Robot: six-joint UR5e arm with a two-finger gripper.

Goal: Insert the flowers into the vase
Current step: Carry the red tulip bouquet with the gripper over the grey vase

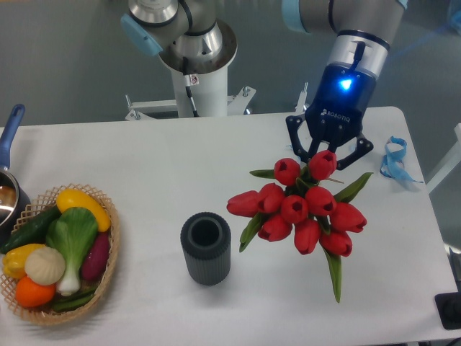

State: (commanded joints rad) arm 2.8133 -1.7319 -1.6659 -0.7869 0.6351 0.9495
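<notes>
Step in hand, as judged: transport of the flowers toward the vase; insertion is not yet done.

The counter [180, 158] is white and carries all items but the flowers. The gripper [330, 153] stands over its far right part, blue status light on, tilted well off straight down toward the bunch. The jaws sit partly closed about the far end of the bunch; the stems there are hidden behind the blooms, so the grasp is inferred, and the bunch is lifted off the counter.

The flowers [302, 209] are red tulips, about ten blooms packed in a cluster, with long green leaves splaying left, right and near. The cluster is wider than the vase mouth.

The vase [206, 248] stands upright near the middle of the counter, left of and nearer than the bunch, apart from it. It is dark grey, cylindrical, vertically ribbed, with a round open mouth.

Next move, as judged: carry the bunch left and nearer, bring the stems vertical over the mouth, then lower. Splayed leaves may catch the rim and tip the vase.
</notes>
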